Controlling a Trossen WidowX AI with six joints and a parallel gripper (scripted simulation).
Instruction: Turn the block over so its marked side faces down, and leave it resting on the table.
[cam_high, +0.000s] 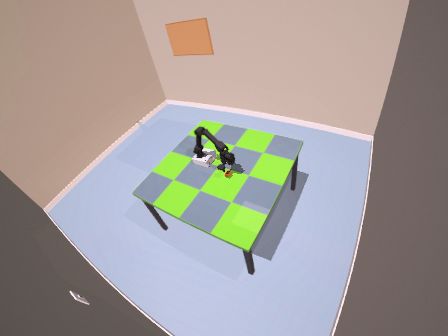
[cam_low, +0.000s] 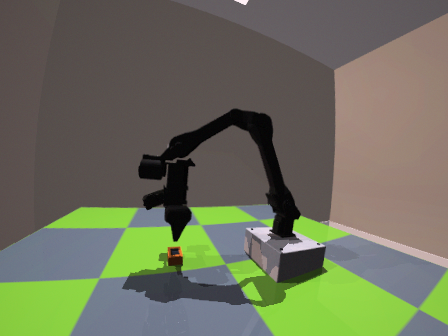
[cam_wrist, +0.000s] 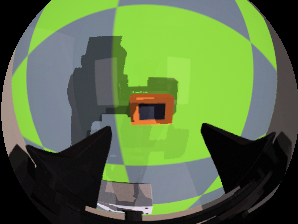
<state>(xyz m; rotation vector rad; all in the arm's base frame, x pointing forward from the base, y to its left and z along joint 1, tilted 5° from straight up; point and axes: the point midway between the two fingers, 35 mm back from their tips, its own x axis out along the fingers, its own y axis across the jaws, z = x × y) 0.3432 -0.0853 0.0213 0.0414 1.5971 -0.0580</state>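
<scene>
A small orange block (cam_high: 228, 174) (cam_low: 175, 260) (cam_wrist: 150, 99) lies on the green and grey checkered table (cam_high: 172, 200) (cam_low: 45, 305). Its dark marked patch (cam_wrist: 159, 111) shows on the upper side, facing up. My gripper (cam_high: 224, 168) (cam_low: 176, 240) (cam_wrist: 158, 129) is open and empty. It points down and hangs a little above the block. In the wrist view the block lies beyond the fingertips, roughly midway between them, with both fingers apart from it. The block's underside is hidden.
The arm's pale base box (cam_high: 202, 159) (cam_low: 300, 260) (cam_wrist: 125, 194) stands on the table behind the gripper. The arm's shadow falls across the squares near the block. In the top view the table's edges are well away from the block.
</scene>
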